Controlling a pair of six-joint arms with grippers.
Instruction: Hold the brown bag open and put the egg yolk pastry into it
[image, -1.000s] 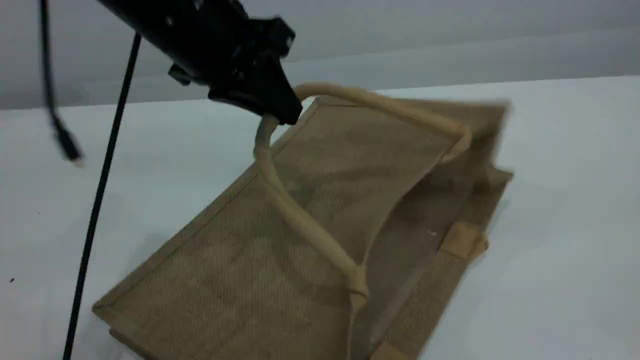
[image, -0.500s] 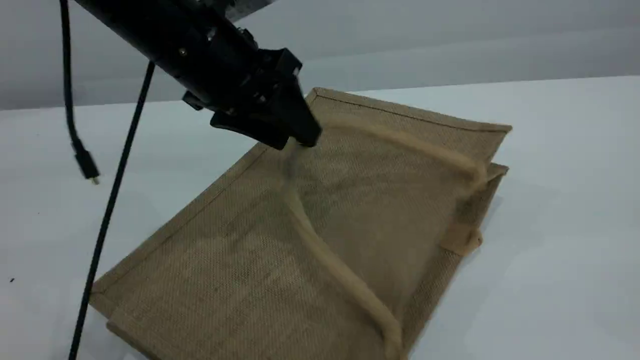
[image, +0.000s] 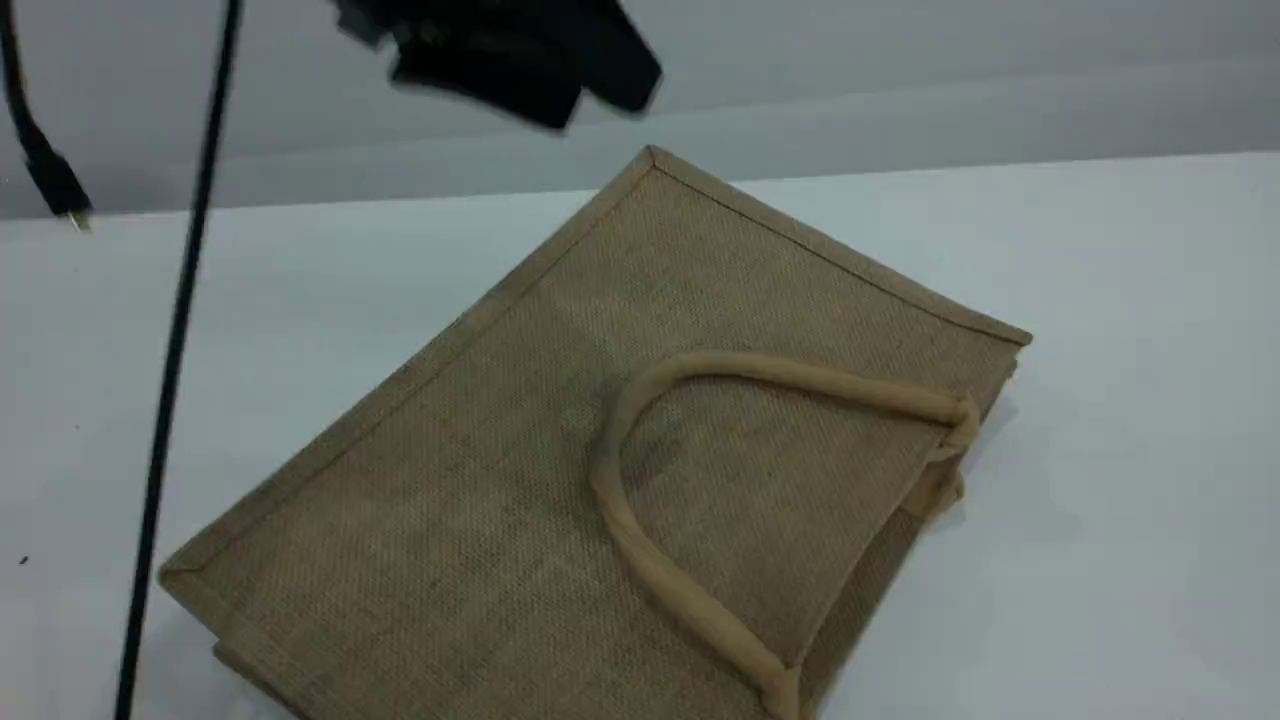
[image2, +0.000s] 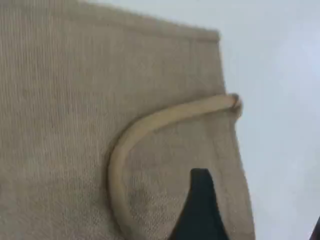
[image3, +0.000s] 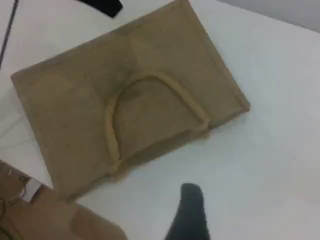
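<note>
The brown bag lies flat on the white table with its mouth closed toward the front right. One beige handle rests in a loop on its upper face. The same bag fills part of the right wrist view, and the handle shows below the left wrist camera. My left gripper hovers blurred above the bag's far corner, open and holding nothing. One of its fingertips hangs over the bag. The one right fingertip that shows is above bare table beside the bag's mouth, holding nothing. The egg yolk pastry is out of view.
A black cable hangs down at the left, passing just left of the bag's near-left corner, and a loose plug dangles at the far left. A brown cardboard-like surface lies past the table's edge in the right wrist view.
My left gripper opened, let go of the handle and rose toward the top edge. The bag dropped flat, its mouth closed, and the handle fell onto its face.
</note>
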